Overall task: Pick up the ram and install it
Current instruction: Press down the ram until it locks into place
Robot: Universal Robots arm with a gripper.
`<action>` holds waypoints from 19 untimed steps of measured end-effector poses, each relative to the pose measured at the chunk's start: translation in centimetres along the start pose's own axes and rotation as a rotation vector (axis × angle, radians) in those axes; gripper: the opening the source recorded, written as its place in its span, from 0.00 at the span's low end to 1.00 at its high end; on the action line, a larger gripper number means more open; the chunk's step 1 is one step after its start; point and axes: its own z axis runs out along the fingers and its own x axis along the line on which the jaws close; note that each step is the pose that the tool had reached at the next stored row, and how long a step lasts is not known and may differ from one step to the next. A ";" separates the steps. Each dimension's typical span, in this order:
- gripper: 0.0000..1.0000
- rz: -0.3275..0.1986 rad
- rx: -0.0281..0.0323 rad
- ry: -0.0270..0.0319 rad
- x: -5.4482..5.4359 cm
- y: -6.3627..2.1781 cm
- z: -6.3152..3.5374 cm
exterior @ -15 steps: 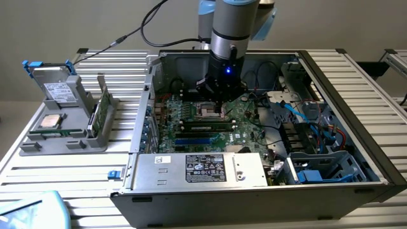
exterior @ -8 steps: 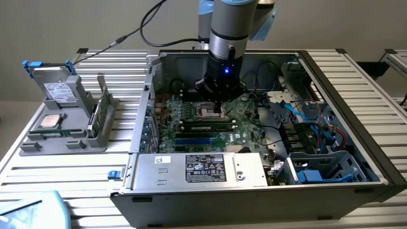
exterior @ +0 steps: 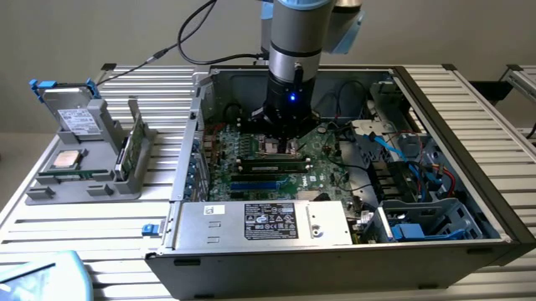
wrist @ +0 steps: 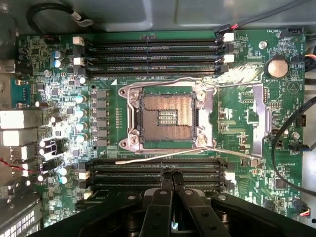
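Note:
The ram (exterior: 132,149) is a thin green board standing on edge in the grey holder (exterior: 84,188) on the table, at the exterior view's left, outside the computer case. My gripper (exterior: 280,144) hangs inside the open case (exterior: 469,125), low over the motherboard (exterior: 322,157) and far from the ram. In the wrist view the gripper (wrist: 173,174) is shut, its black fingers (wrist: 160,207) pressed together with nothing visible between them. The tips sit over a bank of black memory slots (wrist: 123,174) beside the bare processor socket (wrist: 167,117).
A silver processor chip (exterior: 67,160) and a grey drive with blue tabs (exterior: 71,110) sit in the same holder. In the case are a power supply (exterior: 268,222), a blue-tabbed drive cage (exterior: 427,219) and loose cables (exterior: 393,150). A second slot bank (wrist: 153,54) lies across the socket.

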 end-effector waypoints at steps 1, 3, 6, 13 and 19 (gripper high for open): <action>0.10 0.000 -0.0001 -0.0011 0.1 -0.21 -0.02; 0.10 0.000 -0.0003 -0.0031 0.2 -0.63 -0.06; 0.10 0.000 -0.0003 -0.0053 0.4 -1.33 -0.14; 0.10 0.000 -0.0005 -0.0113 1.3 -2.77 -0.26; 0.10 -0.001 -0.0106 -0.0168 1.9 -3.46 -0.33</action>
